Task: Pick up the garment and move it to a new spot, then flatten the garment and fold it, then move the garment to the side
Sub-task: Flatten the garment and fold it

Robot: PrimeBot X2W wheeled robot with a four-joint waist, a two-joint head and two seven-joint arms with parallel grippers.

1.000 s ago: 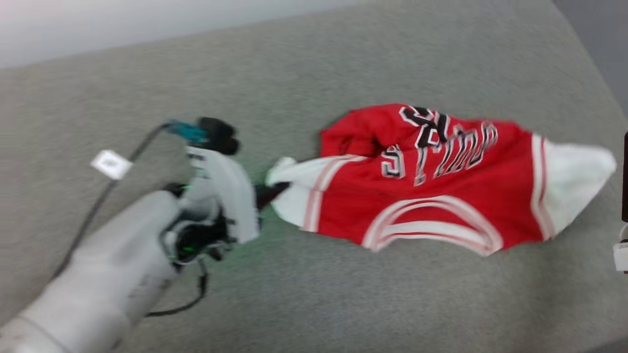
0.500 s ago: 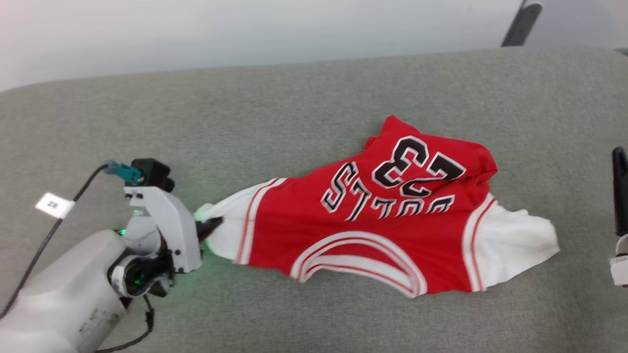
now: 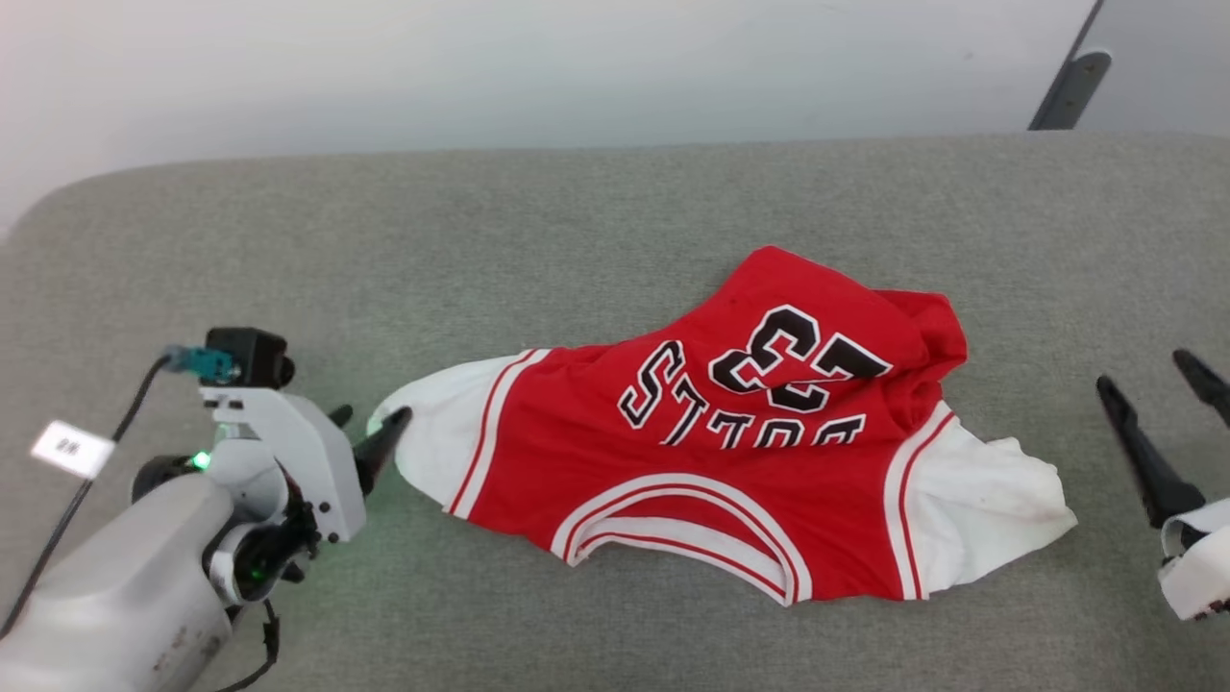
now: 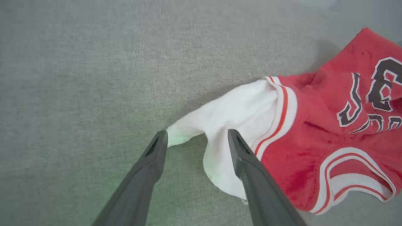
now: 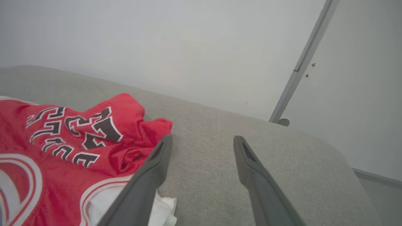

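Grey woven fabric surface [image 3: 615, 221], broad and flat, with a rounded corner at the far left and a soft, rounded far edge. Fine, even weave where seen close up; a faint green tint on a patch at the near left. Beyond the far edge, pale plain wall [image 3: 480, 67] across the left and middle. At the far right, slim grey strip [image 3: 1065, 88] slanting up the wall, ending low in a small round fitting [image 5: 283, 121] just behind the surface's far edge. Right of the strip, slightly greyer panel [image 3: 1168, 58] with two small brown marks [image 5: 309, 70] close beside the strip. Grey skirting [image 5: 373, 175] low along that panel.
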